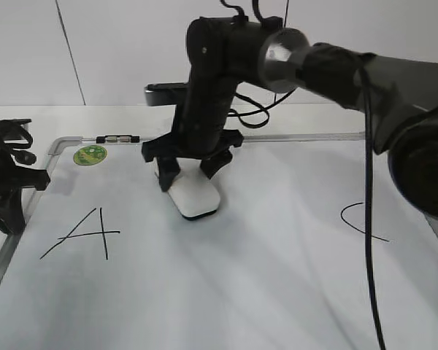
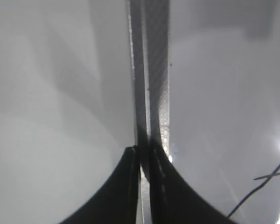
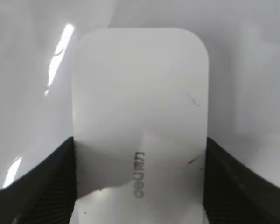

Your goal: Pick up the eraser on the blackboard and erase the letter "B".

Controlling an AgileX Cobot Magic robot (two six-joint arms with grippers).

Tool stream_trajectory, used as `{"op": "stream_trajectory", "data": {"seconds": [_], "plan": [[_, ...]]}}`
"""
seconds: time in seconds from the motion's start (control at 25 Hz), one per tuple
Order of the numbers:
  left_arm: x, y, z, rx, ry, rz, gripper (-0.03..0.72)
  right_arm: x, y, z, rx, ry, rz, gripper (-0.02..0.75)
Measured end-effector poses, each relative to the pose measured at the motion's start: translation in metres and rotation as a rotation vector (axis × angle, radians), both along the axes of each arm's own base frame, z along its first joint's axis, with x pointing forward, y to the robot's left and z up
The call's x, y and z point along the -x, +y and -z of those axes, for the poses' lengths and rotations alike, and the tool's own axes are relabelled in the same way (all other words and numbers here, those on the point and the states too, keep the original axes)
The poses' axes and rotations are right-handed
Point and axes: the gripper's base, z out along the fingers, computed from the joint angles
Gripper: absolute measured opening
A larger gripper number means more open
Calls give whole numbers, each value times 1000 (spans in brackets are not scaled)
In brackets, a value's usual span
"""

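Observation:
The white eraser [image 1: 196, 198] lies flat on the blackboard [image 1: 277, 277], a white dry-erase board, between the black "A" [image 1: 87, 232] and the black "C" [image 1: 358, 219]. My right gripper [image 1: 193, 171] reaches across from the right and is shut on the eraser; in the right wrist view its fingers [image 3: 140, 149] press both long sides of the eraser [image 3: 140, 107], grey print facing up. No letter "B" shows; the board around the eraser looks bare, and what lies under it is hidden. My left gripper [image 1: 14, 197] is shut at the board's left edge.
A green round sticker [image 1: 90, 154] sits at the board's far left corner. The grey frame [image 2: 151, 70] runs straight ahead of the left gripper [image 2: 142, 151], with a stroke of the "A" [image 2: 266, 182] at lower right. A black cable [image 1: 369, 219] hangs across the right side.

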Motion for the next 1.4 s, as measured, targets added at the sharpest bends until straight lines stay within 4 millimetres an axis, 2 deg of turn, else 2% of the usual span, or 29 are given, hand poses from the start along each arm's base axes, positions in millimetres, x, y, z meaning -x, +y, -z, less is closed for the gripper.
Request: {"op": "stream_trajectory", "data": {"seconds": [0.32,0.52,1.12,1.2,1.4], "plan": [[0,0,0,0,-2,0,18,-38,-62,1,55,-32,125,565],[0,0,0,0,-2,0,18,-49,-84,1,64,-35,171,565],[0,0,0,0,-2,0,18,-48,-89,-9,-3,-9,193,564],[0,0,0,-1,0,0,18,-46,-90,-17,-6,-14,191,564],[0,0,0,-1,0,0,19,-36,-94,-52,-30,-62,186,564]]}}
